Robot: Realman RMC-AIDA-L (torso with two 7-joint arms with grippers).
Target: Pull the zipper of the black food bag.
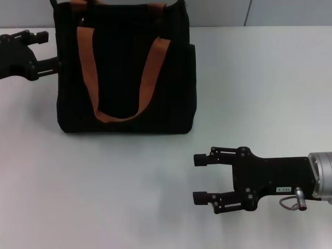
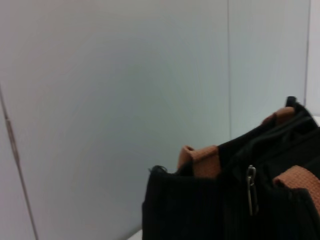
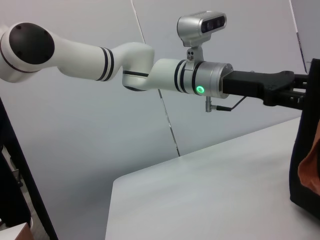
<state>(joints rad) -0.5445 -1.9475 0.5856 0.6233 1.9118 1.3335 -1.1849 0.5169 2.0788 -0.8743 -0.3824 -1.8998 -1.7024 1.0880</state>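
Right tool (image 1: 196,179) idles, fingers apart; left tool (image 1: 49,51), grip unclear, beside boxy black fabric bag (image 1: 124,72), should approach silvery metal zipper (image 2: 251,190).

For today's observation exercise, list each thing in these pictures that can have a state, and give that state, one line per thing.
black food bag: upright on the table, straps hanging down its face.
zipper: pull tab hanging down at the bag's top edge, ungripped.
left gripper: beside the bag's upper left side.
right gripper: open, empty, over the table in front of the bag.
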